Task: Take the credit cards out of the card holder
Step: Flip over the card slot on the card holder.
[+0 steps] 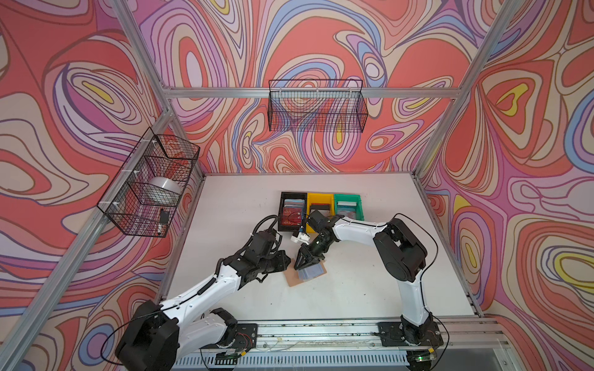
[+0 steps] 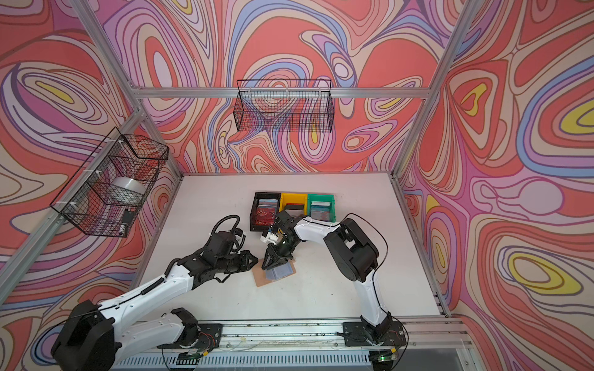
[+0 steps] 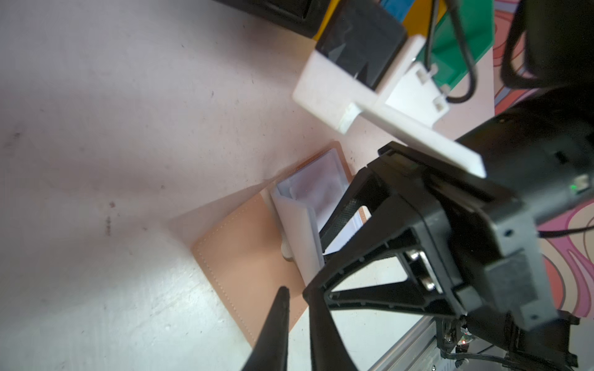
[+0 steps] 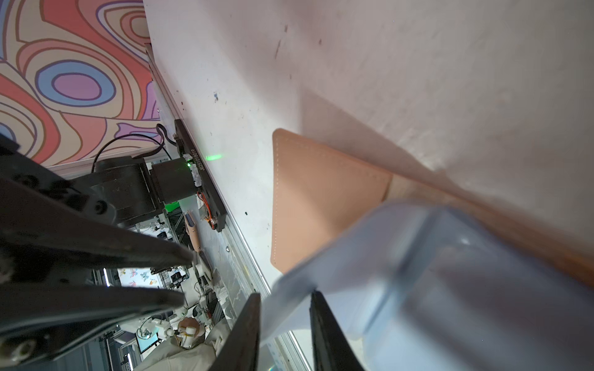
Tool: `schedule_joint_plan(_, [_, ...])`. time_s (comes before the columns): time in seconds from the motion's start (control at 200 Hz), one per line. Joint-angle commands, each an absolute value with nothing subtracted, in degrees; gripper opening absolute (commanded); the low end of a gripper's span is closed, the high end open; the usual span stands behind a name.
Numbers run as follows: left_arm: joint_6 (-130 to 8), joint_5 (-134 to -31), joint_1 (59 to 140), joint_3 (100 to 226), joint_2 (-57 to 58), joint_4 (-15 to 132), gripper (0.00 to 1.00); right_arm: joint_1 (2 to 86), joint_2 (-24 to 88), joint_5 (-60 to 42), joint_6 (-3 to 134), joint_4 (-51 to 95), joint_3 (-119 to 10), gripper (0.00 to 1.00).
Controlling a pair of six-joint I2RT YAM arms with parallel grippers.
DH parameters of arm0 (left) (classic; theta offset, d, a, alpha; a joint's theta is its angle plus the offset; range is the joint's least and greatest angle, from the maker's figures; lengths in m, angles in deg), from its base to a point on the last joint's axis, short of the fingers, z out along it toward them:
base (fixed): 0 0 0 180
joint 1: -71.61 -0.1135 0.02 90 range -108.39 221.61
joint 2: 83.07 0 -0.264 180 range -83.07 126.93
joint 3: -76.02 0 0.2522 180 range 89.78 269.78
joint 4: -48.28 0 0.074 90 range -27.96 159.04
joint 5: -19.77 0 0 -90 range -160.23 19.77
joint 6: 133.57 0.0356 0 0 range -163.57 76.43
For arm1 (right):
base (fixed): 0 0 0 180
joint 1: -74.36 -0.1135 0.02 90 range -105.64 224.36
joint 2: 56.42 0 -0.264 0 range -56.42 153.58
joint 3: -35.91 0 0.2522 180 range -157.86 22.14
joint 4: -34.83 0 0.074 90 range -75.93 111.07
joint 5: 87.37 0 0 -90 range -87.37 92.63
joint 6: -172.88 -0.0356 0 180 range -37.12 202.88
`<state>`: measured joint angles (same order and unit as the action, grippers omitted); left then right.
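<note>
The card holder (image 1: 293, 280) lies open on the surface (image 1: 369, 273), its clear sleeves (image 4: 450, 289) between the part-open jaws of the right gripper (image 4: 285, 294), pinched or not I can't tell. The left gripper (image 3: 297, 298), barely open and empty, hovers over its tan flap (image 3: 244, 257). Looks like getting at a sleeve; next, pin that flap and draw a card out.

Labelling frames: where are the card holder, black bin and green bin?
card holder (image 1: 292, 278): a top view, tan cover.
black bin (image 1: 293, 194): a top view, far rim.
green bin (image 1: 346, 195): a top view, far rim.
</note>
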<state>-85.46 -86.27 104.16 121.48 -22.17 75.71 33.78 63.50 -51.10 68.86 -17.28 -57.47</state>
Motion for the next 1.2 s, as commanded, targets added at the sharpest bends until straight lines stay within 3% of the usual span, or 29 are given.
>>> schedule_joint_plan(0.0, [-86.6, -84.05, 103.51, 119.87, -24.73, 79.55, 0.18, 33.35, 66.88, -53.92, 68.64, -14.95, -57.84, 0.31])
schedule_joint_plan(0.035, [-86.72, -83.89, 103.43, 119.85, -24.81, 79.59, 0.18, 33.25, 67.16, -54.17, 68.64, -14.47, -57.75, 0.35])
schedule_joint_plan(0.085, [-86.67, -84.07, 103.34, 119.84, -24.26, 79.21, 0.18, 33.25, 67.31, -54.59, 68.73, -14.1, -57.67, 0.48])
schedule_joint_plan(0.341, [-88.63, -87.5, 103.33, 119.86, -18.77, 70.81, 0.17, 33.32, 63.58, -52.33, 69.7, -15.98, -56.95, 0.43])
schedule_joint_plan(0.771, [-90.23, -91.18, 103.35, 121.26, -6.49, 59.01, 0.16, 36.72, 55.35, -38.63, 68.14, -20.79, -55.66, 0.43])
schedule_joint_plan(0.941, [-90.69, -91.77, 103.34, 120.89, -3.56, 57.03, 0.16, 38.89, 56.59, -32.96, 69.35, -23.09, -55.3, 0.43])
schedule_joint_plan(1.197, [-90.16, -90.42, 103.29, 119.84, -2.12, 58.22, 0.16, 39.34, 60.12, -33.22, 69.74, -21.72, -54.94, 0.43])
